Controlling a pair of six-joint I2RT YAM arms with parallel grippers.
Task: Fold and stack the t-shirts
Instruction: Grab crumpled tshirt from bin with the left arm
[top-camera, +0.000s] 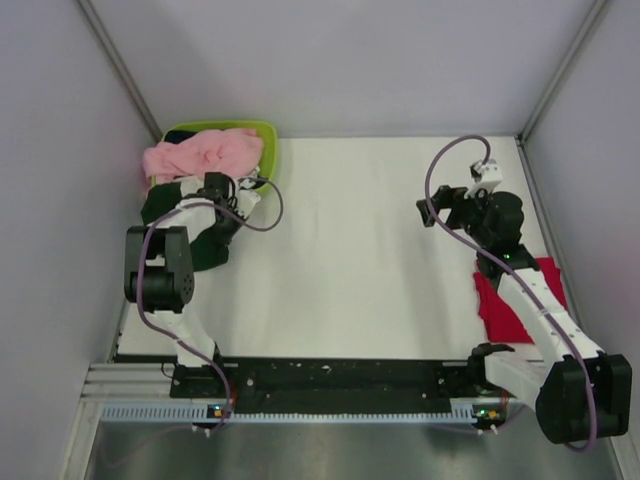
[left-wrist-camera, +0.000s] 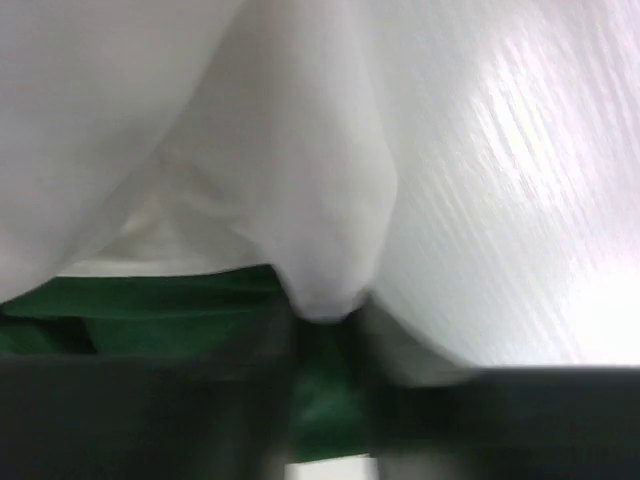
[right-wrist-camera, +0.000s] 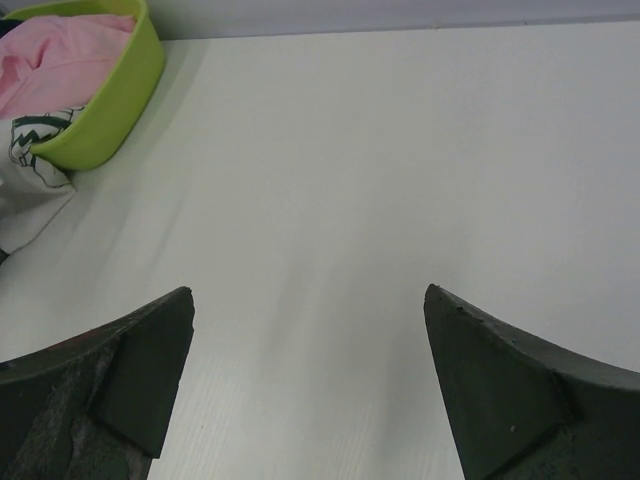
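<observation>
Basket (top-camera: 268, 138) at the far left corner of the table (top-camera: 360, 260): it is lime green and heaped with pink cloth (top-camera: 200, 152). Just in front of it lies the white shirt with green sleeves (left-wrist-camera: 270, 180), bunched up against the basket's near side. The left gripper (top-camera: 222, 190) is pressed down into this shirt. Its wrist camera shows a fold of white cloth hanging between the two blurred dark fingers (left-wrist-camera: 150, 420), with green cloth behind, but whether the jaws have clamped onto it I cannot tell.

The middle of the table is bare white surface. Over its right part the right gripper (right-wrist-camera: 310, 310) hovers with its jaws spread wide, holding nothing and pointing towards the basket. At the near right, the red shirt (top-camera: 500, 305) lies flat on the table, partly hidden under the right arm.
</observation>
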